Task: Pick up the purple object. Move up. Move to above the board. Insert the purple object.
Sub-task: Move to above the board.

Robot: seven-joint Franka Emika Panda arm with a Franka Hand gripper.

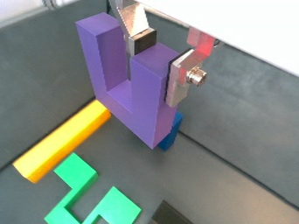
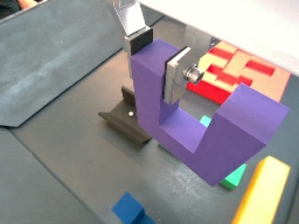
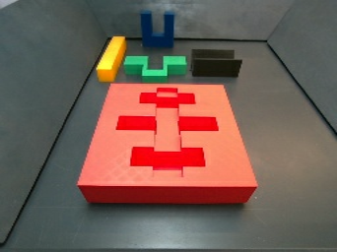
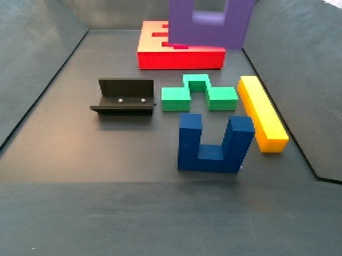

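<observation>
purple object (image 1: 126,83) one prong clamped in gripper (image 1: 163,59), lifted off floor, blue block (image 4: 214,143) below, board (image 3: 168,138) apart

no readable text, labels or numbers

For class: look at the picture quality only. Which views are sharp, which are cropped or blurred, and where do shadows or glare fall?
In a side view the board is sharp and evenly lit, with little shadow. In a side view the purple object is cropped by the frame edge. In both wrist views the gripper and its fingers look soft, beside an overexposed white area.
</observation>
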